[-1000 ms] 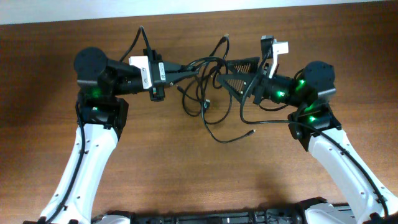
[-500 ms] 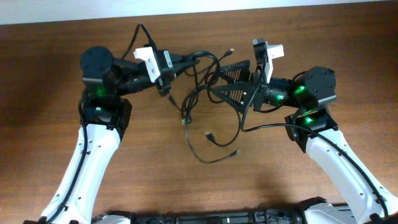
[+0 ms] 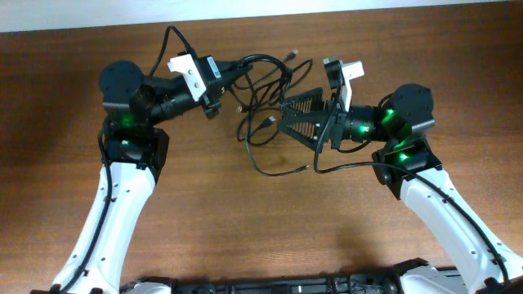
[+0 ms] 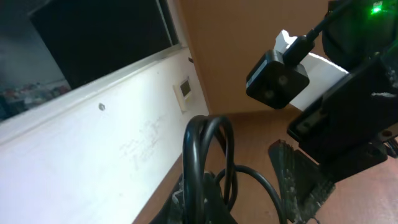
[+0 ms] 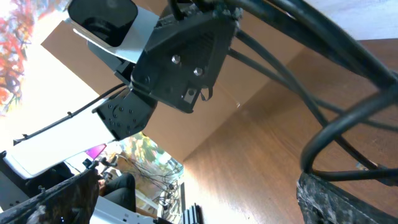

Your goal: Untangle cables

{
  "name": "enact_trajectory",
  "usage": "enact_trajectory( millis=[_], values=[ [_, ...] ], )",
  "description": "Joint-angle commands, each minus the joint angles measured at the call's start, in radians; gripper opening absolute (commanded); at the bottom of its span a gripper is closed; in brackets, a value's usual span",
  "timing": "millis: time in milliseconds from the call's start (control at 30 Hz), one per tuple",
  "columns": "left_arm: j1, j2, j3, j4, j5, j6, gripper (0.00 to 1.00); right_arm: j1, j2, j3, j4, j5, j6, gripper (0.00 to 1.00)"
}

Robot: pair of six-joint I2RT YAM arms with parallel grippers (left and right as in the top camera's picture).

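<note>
Grips the cables (image 3: 263, 82) with the left pincer (image 3: 239, 69), jaws clamped together on a strand of the black bundle, above the far part of the table (image 3: 245, 229). Holds the right pincer (image 3: 288, 121) spread wide apart just beside the tangle, clasping nothing, its ribbed fingers (image 3: 304, 104) pointing towards the left arm. Leaves the cables strung in loose loops between the two pincers, one long strand sweeping out over the wood to a loose plug (image 3: 306, 168) below the right pincer; cannot tell whether that end touches the table.

From the left wrist: shows a doubled loop of the cables (image 4: 205, 155) rising out of the closed jaws, with the right arm's boxy camera (image 4: 277, 78) and one ribbed finger close behind.

From the right wrist: frames the left pincer's black housing (image 5: 186, 56) looming close, thick strands of the cables (image 5: 298, 43) crossing the upper right, and the tip of one open finger at the bottom corner.
</note>
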State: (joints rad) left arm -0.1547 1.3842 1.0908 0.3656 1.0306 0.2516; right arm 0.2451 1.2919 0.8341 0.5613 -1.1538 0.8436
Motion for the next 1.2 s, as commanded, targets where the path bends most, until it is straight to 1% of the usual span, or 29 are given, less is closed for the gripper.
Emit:
enact_trajectory(
  millis=[0, 100, 200, 300, 433, 500, 567, 667, 733, 867, 967, 1067, 1133, 1167],
  values=[
    [-0.004, -0.008, 0.015, -0.016, 0.102, 0.011, 0.00, 0.010, 0.007, 0.010, 0.003, 0.032, 0.006, 0.99],
    [-0.004, -0.008, 0.015, -0.025, 0.145, 0.007, 0.00, 0.010, 0.007, 0.010, 0.005, 0.076, 0.006, 0.99],
    [-0.004, -0.008, 0.015, -0.026, 0.144, 0.008, 0.00, 0.010, 0.011, 0.010, 0.002, 0.089, -0.028, 0.99],
    [-0.004, -0.008, 0.015, -0.036, 0.163, 0.008, 0.00, 0.010, 0.018, 0.010, 0.024, 0.093, -0.026, 0.99],
    [-0.004, -0.008, 0.015, -0.184, 0.159, 0.013, 0.00, 0.010, 0.017, 0.010, 0.238, 0.088, 0.122, 0.99],
    [-0.004, -0.008, 0.015, -0.224, 0.159, 0.022, 0.00, 0.010, 0.017, 0.010, 0.296, 0.085, 0.169, 0.99],
    [-0.004, -0.008, 0.015, -0.293, 0.150, 0.084, 0.00, 0.010, 0.017, 0.010, 0.324, 0.085, 0.187, 0.99],
    [-0.004, -0.008, 0.015, -0.452, 0.060, 0.177, 0.00, 0.010, 0.017, 0.010, 0.375, 0.091, 0.209, 0.99],
    [-0.004, -0.008, 0.015, -0.566, 0.057, 0.234, 0.00, -0.008, 0.017, 0.010, 0.386, 0.109, 0.210, 0.99],
    [-0.004, -0.008, 0.015, -0.812, 0.057, 0.461, 0.00, -0.104, 0.017, 0.010, 0.386, 0.145, 0.219, 0.99],
    [-0.004, -0.008, 0.015, -0.953, 0.033, 0.576, 0.00, -0.193, 0.017, 0.010, 0.386, 0.191, 0.267, 0.99],
    [-0.004, -0.008, 0.015, -1.005, 0.008, 0.596, 0.00, -0.257, 0.017, 0.010, 0.386, 0.214, 0.299, 0.99],
    [-0.004, -0.008, 0.015, -1.005, 0.008, 0.596, 0.00, -0.267, 0.017, 0.010, 0.382, 0.208, 0.299, 0.99],
    [-0.004, -0.008, 0.015, -0.998, 0.008, 0.596, 0.00, -0.267, 0.017, 0.010, 0.349, 0.197, 0.298, 0.99]
  ],
)
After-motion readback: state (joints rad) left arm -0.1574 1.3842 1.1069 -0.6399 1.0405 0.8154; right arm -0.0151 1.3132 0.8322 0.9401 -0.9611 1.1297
